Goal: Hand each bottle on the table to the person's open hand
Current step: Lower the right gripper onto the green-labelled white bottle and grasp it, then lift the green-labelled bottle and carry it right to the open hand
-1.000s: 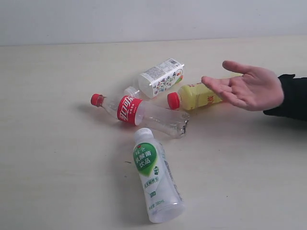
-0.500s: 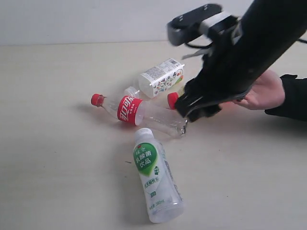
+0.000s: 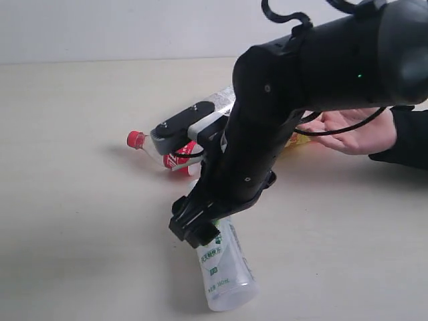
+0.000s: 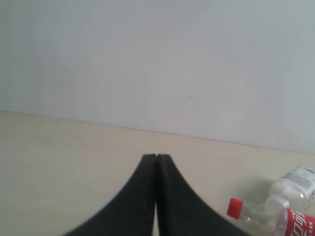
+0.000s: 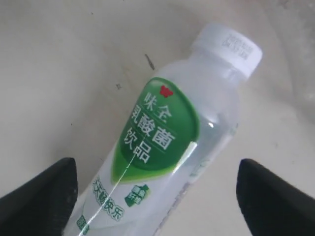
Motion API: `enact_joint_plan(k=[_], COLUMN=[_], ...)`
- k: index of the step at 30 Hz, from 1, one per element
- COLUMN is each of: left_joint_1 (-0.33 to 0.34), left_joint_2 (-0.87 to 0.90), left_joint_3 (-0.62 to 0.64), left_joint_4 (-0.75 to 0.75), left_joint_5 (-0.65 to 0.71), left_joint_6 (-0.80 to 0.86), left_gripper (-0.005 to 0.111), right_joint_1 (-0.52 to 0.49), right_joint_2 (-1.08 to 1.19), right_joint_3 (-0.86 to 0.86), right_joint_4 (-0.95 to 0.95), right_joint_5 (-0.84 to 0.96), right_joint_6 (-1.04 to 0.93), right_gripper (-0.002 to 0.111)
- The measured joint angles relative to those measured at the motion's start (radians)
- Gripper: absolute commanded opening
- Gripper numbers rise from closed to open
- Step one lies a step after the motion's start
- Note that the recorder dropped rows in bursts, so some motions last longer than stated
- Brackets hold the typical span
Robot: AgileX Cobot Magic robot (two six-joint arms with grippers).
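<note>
Right claw [image 5: 156, 167], jaws apart over the green-label bottle [image 5: 162, 123], should centre across its body before closing; left claw [image 4: 156, 158] together.

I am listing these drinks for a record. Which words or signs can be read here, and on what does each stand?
"味全", then "乳酸菌" and "饮品": white, on the green label of the white-capped bottle.
small green print below it: partly cut off, not surely readable.
red-label bottle: white characters, cut off, partly readable as "可口".
square bottle: print too small to read.
</note>
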Motion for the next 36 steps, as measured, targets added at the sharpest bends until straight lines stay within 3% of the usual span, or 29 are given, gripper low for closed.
enact_joint_plan(k=[14,18,27,36], left_joint_1=[0.0,0.0,0.0,0.0], left_joint_2=[0.0,0.0,0.0,0.0], left_joint_3=[0.0,0.0,0.0,0.0], left_joint_4=[0.0,0.0,0.0,0.0], left_joint_5=[0.0,0.0,0.0,0.0], left_joint_6=[0.0,0.0,0.0,0.0], left_gripper=[0.003,0.003,0.003,0.003], right_joint_1=[0.0,0.0,0.0,0.0], right_joint_2=[0.149,0.168,0.18,0.155], right_joint_3=[0.0,0.0,-0.002,-0.006], right_joint_4=[0.032,0.032,0.038,0.068], right_joint_5=[-0.043,-0.043,-0.015,0.038], right_joint_6=[0.0,0.0,0.004,-0.01], right_gripper=[0.08,0.061,0.001,0.0])
